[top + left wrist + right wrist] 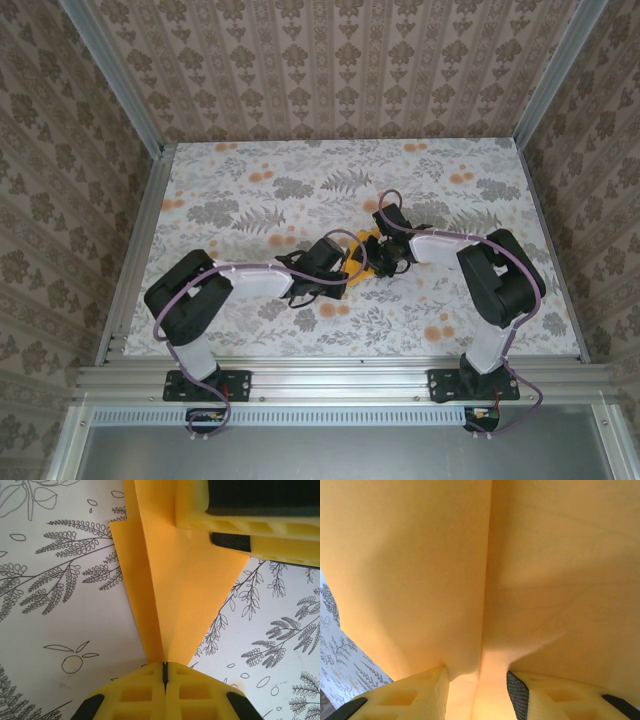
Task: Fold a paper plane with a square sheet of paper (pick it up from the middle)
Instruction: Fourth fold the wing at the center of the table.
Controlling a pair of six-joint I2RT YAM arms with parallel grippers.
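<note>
1. Step in hand, my read: mid-fold, setting the centre crease of the dart. Not a finished plane yet.
2. Orange paper (366, 240) lies on the floral surface (250, 200) near its middle, between the two hands. It is already folded to a point.
3. Left wrist view: the paper (175, 595) narrows to a tip at 6 o'clock and fans wide toward 12. One crease runs up from the tip, with a lighter facet to the right of it.
4. Left hand (165, 672) is closed, pinching that tip. The jaws meet with only a thin slit between them. In the top view it (343, 272) comes in from 8 o'clock.
5. Right hand (477, 680) has its jaws apart, straddling the raised fold of the paper (420, 570). Can't tell whether the pads press on it. From the left wrist camera it (240, 525) sits over the wide end at 1 o'clock. In the top view it (378, 258) reaches in from 3 o'clock.
6. Next move, judgement: the right hand stays in place on the paper while the left hand lets go of the tip and backs off to the left.
7. Risks: thin paper, so a skewed pull could tear it or drag the crease off line.
</note>
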